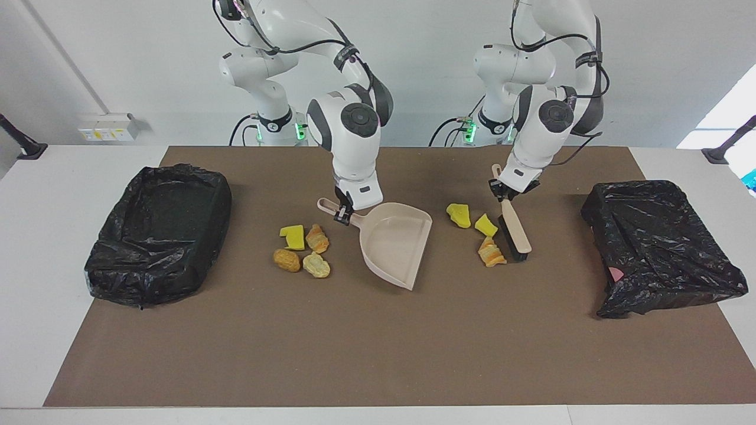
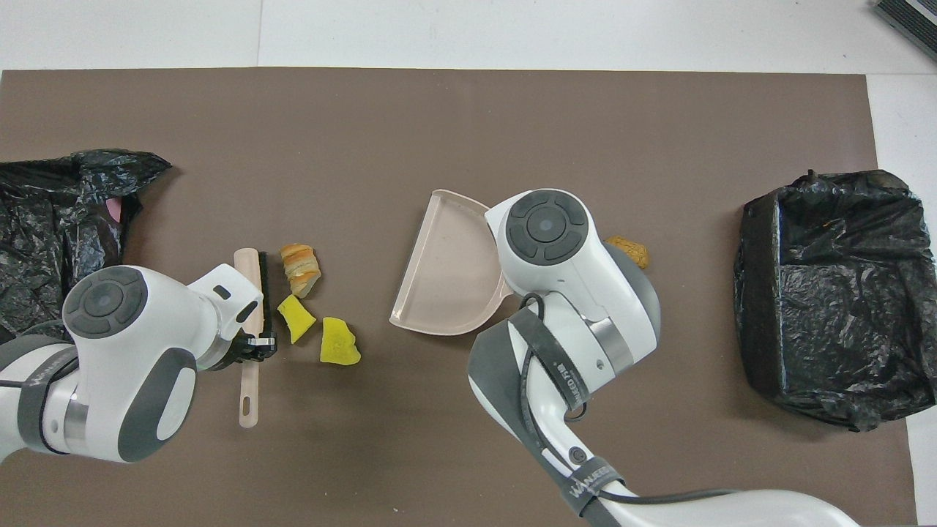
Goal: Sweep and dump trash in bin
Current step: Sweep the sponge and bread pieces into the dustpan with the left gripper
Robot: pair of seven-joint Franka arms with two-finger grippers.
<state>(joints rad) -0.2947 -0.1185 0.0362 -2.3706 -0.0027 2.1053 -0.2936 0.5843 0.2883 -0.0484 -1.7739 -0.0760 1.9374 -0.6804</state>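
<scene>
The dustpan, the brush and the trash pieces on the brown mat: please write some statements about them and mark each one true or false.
1. The right gripper holds the dustpan by its handle. True.
2. The left gripper holds nothing. False: its jaws are shut on the brush.
3. Trash already lies in the dustpan. False: the pan is empty.
4. Three trash pieces lie beside the brush. True.
5. The dustpan's open edge faces the four-piece pile. False: it faces the brush's end of the table.
</scene>
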